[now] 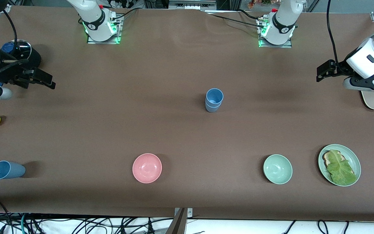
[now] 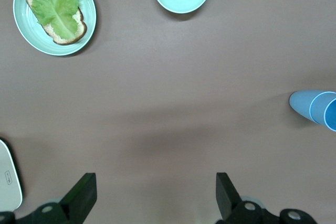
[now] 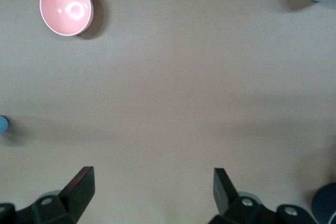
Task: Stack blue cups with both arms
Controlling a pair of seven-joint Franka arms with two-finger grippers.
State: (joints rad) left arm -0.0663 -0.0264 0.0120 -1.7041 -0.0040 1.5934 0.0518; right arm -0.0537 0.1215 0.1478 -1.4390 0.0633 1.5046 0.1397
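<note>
Blue cups (image 1: 214, 100) stacked mid-table, well apart from both grippers' spread fingers (image 2: 81, 195)

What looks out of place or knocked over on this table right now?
One blue cup lies tipped on its side near the right arm's end of the table, while the stacked blue cups stand upright mid-table. Nothing looks spilled or damaged.
</note>
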